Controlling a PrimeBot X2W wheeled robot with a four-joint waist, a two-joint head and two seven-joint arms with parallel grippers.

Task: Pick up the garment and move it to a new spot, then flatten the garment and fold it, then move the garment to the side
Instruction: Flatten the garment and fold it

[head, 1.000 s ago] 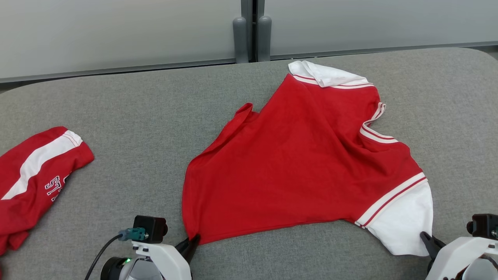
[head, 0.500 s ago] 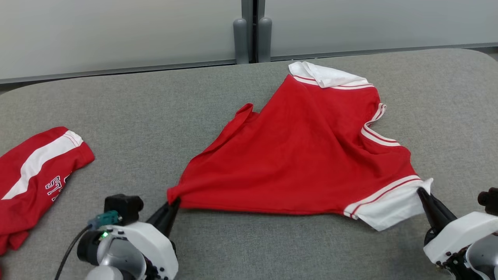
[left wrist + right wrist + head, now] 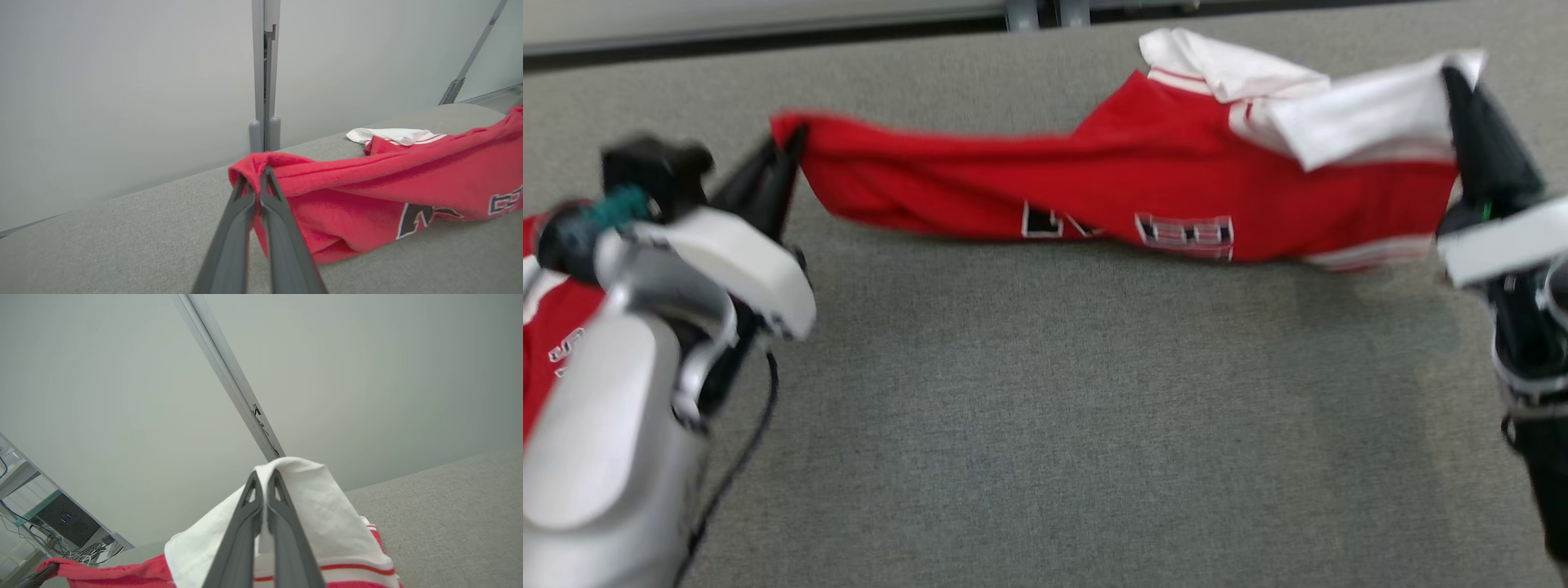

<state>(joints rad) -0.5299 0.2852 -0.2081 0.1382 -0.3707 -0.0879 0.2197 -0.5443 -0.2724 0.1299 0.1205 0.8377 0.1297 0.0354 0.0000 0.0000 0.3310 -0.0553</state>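
The garment (image 3: pixel 1094 175) is a red shirt with white sleeves and dark lettering. It hangs stretched between my two grippers above the grey table (image 3: pixel 1045 408), its far part with one white sleeve (image 3: pixel 1217 69) still resting on the cloth surface. My left gripper (image 3: pixel 791 137) is shut on a red hem corner, seen close up in the left wrist view (image 3: pixel 255 179). My right gripper (image 3: pixel 1452 75) is shut on the other white sleeve (image 3: pixel 318 514), which drapes over its fingers (image 3: pixel 249 522). The head view is blurred.
A second red and white garment (image 3: pixel 547 327) lies at the table's left edge, partly behind my left arm. A pale wall with a grey post (image 3: pixel 264 81) runs along the far edge. A shelf with cables (image 3: pixel 61 522) stands off to one side.
Both grippers have lifted the near hem corner and sleeve off the table and carried them up and away, turning the lettered side into view. The head camera has tilted down.
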